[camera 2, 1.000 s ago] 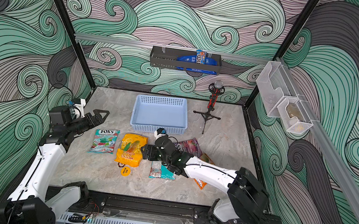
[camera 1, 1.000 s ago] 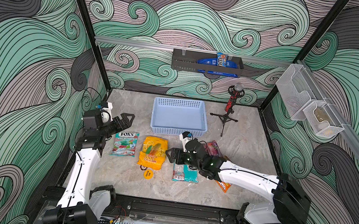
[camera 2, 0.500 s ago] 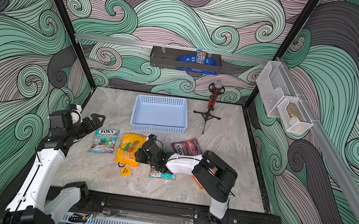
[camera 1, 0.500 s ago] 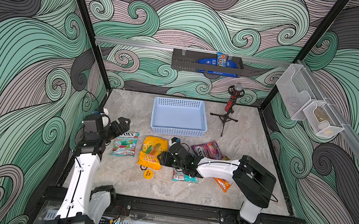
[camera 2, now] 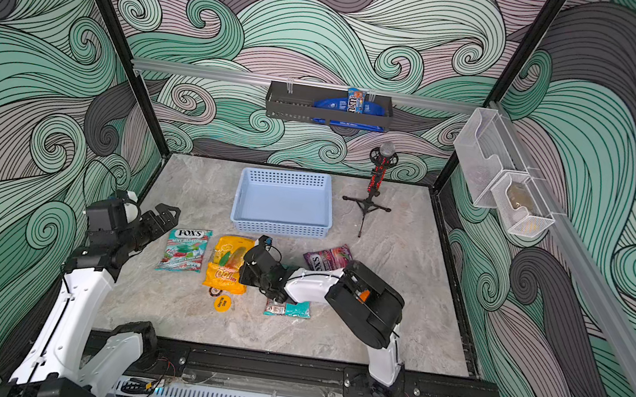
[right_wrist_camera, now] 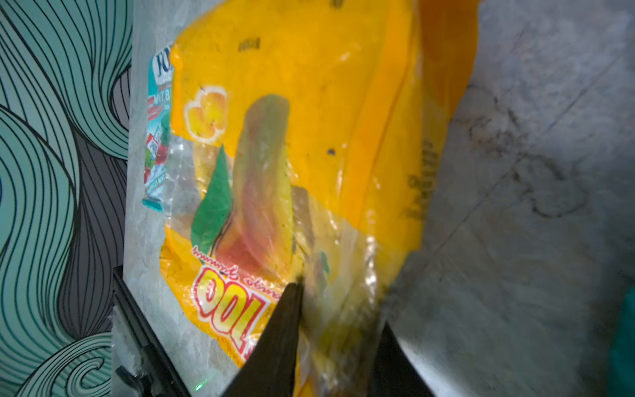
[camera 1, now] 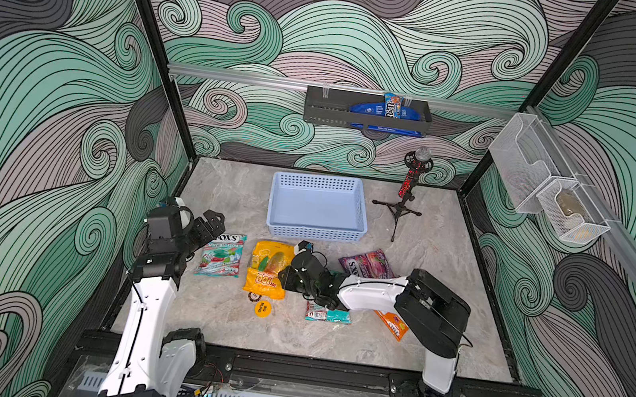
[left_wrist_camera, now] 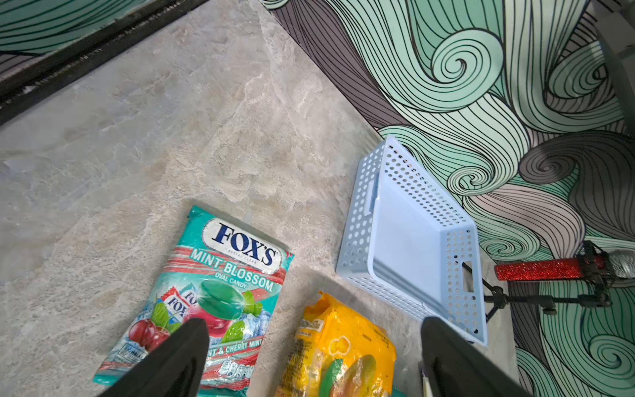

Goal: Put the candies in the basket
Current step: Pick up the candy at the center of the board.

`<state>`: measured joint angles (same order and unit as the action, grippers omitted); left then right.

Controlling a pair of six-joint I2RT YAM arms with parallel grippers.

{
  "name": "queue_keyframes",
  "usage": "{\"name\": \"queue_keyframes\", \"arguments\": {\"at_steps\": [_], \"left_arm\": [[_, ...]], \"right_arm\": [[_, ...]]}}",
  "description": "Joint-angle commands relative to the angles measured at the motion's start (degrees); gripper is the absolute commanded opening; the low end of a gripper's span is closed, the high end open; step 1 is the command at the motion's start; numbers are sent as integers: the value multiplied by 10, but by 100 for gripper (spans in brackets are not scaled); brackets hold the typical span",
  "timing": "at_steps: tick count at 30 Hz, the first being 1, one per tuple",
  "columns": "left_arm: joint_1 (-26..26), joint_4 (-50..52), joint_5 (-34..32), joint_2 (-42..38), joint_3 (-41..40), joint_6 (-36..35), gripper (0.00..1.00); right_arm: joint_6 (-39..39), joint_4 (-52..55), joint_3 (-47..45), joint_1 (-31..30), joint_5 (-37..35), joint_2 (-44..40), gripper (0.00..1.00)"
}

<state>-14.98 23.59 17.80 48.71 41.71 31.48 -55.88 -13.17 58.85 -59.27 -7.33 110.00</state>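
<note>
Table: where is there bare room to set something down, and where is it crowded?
Bare marble lies between the basket and the left wall, right of the microphone stand, and between the yellow disc and the front rail. The basket itself is empty. Crowded: the row of bags before the basket, from the mint bag to the orange bag.

Soft, even light falls from overhead on the bench (camera 1: 405, 344); shadows beneath both arms are faint. The right wrist view is dimmer and smeared, the yellow bag (right_wrist_camera: 309, 103) blurring toward its near end.
</note>
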Motion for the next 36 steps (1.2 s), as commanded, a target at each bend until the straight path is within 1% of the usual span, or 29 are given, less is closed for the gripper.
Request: {"name": "queue_keyframes", "arguments": {"at_steps": [1,2,4,5,7,11,14,17,18,20,21,25,29,32,35,36], "left_arm": [[2,-19,59,-14,-6,-18,99],[2,-28,75,-17,-13,-18,99],[3,-49,114,-22,-27,-14,99],[3,-62,134,-27,-37,-9,99],[5,-83,155,-37,-60,11,95],[30,-117,158,-74,-111,63,91],[58,-144,148,-93,-136,94,89],[94,-145,116,-92,-132,101,88],[107,-148,104,-90,-129,101,86],[147,-151,66,-86,-121,99,80],[165,-153,48,-87,-120,100,79],[243,-166,-36,-92,-127,115,77],[308,-188,-97,-70,-136,123,76],[345,-182,-134,-34,-125,118,75],[366,-158,-160,-10,-103,117,74],[370,-154,-169,-9,-100,117,74]], "right_arm": [[34,11,-7,-9,-44,-27,17],[45,17,-5,-11,-49,-32,13],[64,26,-3,-12,-55,-44,8],[73,27,-4,-13,-56,-51,8],[84,30,-9,-12,-57,-69,7],[107,33,-13,-12,-47,-115,0],[134,33,-11,-12,-27,-151,0],[150,33,-9,-9,11,-191,0],[155,33,-9,-7,24,-205,0],[161,37,-13,-1,46,-240,0],[161,41,-15,5,53,-255,0],[164,66,-22,50,104,-327,0],[182,107,-17,122,139,-383,0],[206,131,11,193,166,-381,0],[234,157,64,256,205,-323,0],[243,169,86,269,213,-299,0]]}}
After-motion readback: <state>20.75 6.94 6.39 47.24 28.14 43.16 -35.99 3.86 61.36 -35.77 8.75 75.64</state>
